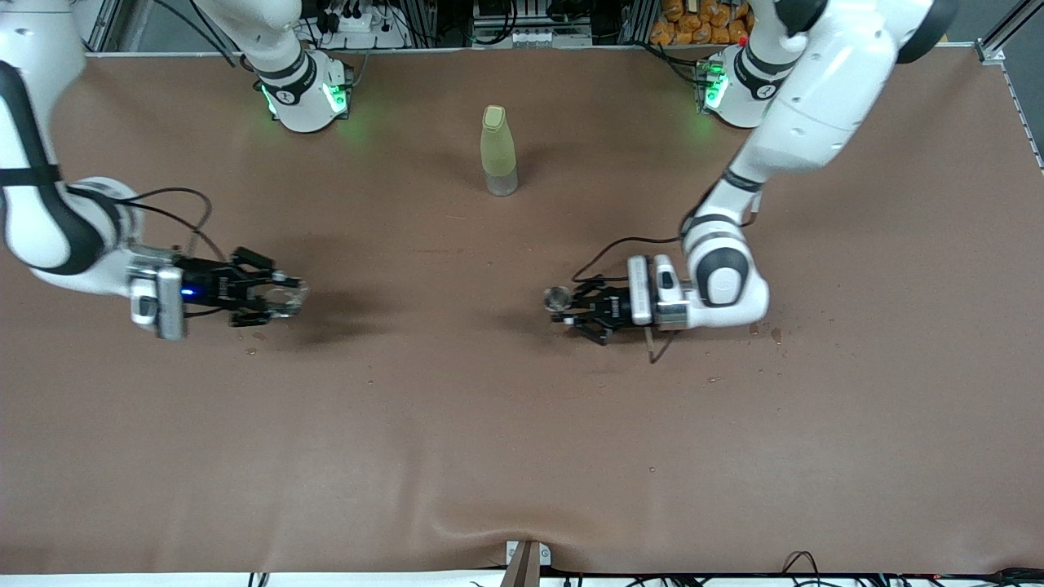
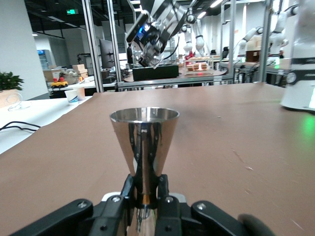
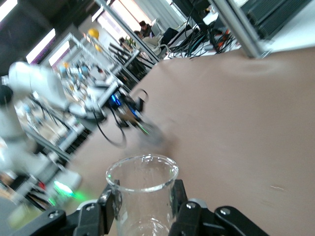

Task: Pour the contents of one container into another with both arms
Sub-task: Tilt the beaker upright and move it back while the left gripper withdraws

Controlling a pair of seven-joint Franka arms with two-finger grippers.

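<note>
While both arms are held out low over the brown table (image 1: 522, 456), two containers are seen gripped and a third is left standing free, so three vessels are counted in all. One metal cone-shaped cup (image 2: 143, 142) is clamped at its narrow lower part by the left gripper (image 1: 571, 308), whose fingers (image 2: 129, 189) are pressed against it from both sides; in the left wrist view the cup is shown upright with its wide round mouth on top, and in the front view only its shiny rim (image 1: 557, 298) is made out at the gripper's tip, over the middle part of the table. One clear glass beaker (image 3: 142, 189) is clamped by the right gripper (image 1: 281, 298), with the dark fingers (image 3: 109, 201) closed on its wall from either side; its open rim is seen on top in the right wrist view, and in the front view it is seen as a faint transparent shape (image 1: 287, 297) over the right arm's end of the table. The two held vessels are kept well apart. One pale yellow-green bottle (image 1: 498, 151) with a cap is seen standing upright on the table, farther from the front camera than both grippers and roughly between the two arm bases. A few small dark spots (image 1: 773, 333) are noted on the table near the left arm's wrist.
</note>
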